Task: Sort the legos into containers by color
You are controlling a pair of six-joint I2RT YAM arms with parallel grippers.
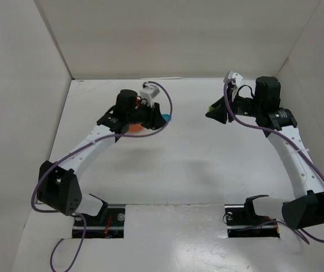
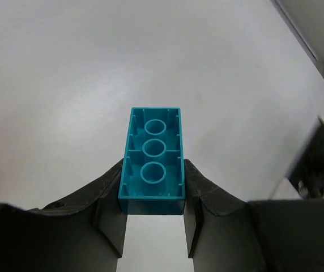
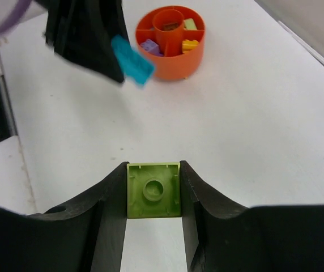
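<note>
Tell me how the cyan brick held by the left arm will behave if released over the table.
The cyan brick looks like rigid moulded plastic, so it should not flex between the left fingers. Its hollow underside suggests it is light for its size. Flat-sided and boxy, it will likely settle on the table rather than roll.

My counter (image 1: pixel 196 170) is a plain white sheet with a slight gloss, carrying soft grey shadows. I see only one loose thing standing directly on it: a small round orange dish (image 3: pixel 173 67), upright, its open top showing inner walls around a central hub. In the right wrist camera the dish sits at twelve o'clock. Overhead it lies toward ten o'clock from the counter's middle, mostly hidden. Near the front edge are two rectangular cut-outs (image 1: pixel 101 222), at seven and five o'clock, holding black hardware and wiring.
</note>
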